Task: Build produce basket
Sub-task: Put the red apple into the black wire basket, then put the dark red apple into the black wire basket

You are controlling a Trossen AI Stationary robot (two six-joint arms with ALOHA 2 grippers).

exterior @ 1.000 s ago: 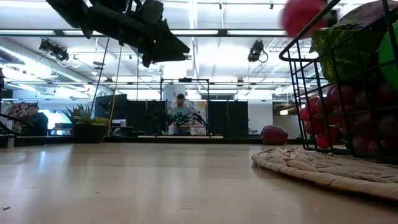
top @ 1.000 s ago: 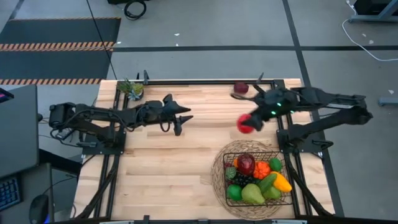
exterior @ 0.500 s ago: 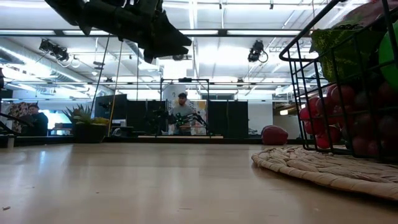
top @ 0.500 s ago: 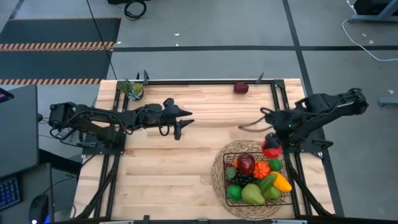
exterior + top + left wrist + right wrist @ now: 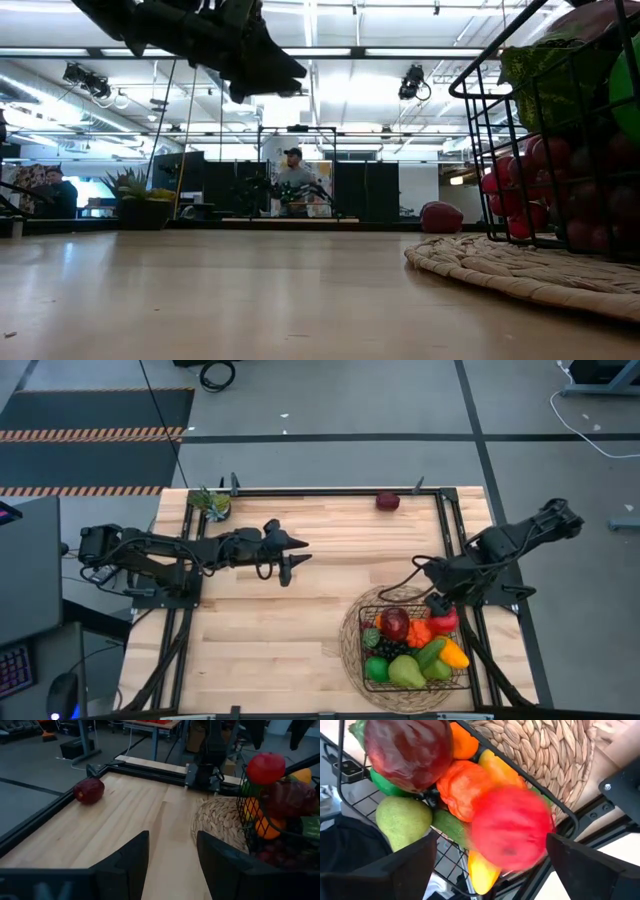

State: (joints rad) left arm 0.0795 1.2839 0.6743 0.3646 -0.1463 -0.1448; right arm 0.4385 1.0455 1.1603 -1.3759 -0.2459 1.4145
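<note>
Over the basket (image 5: 372,612) rim, wide-spread right jaws flank a red fruit (image 5: 443,622).

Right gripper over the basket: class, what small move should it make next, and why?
Probably lift the right gripper straight up and away. Its jaws stand wide apart in the right wrist view, and the red fruit sits blurred between them above the produce in the basket, apparently just released. One dark red fruit lies at the table's far edge.
</note>
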